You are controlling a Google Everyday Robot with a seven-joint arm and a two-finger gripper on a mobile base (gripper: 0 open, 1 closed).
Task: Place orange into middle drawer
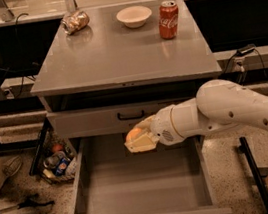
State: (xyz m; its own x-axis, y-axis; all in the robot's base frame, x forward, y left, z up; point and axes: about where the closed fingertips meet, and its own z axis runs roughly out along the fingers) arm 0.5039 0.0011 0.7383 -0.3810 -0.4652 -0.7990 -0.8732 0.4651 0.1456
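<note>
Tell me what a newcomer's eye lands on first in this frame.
The big white arm reaching in from the right grabs attention first. Its hand is closed on the orange, just above the back of the pulled-out middle drawer. After that, the eye goes to the red can at the back right of the tabletop, with the white bowl beside it.

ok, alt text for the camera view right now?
The robot's gripper holds the orange above the rear of the open middle drawer, just below the closed upper drawer front. On the grey table above, toward its back edge, sit a crumpled metallic item, a white bowl and a red soda can.
</note>
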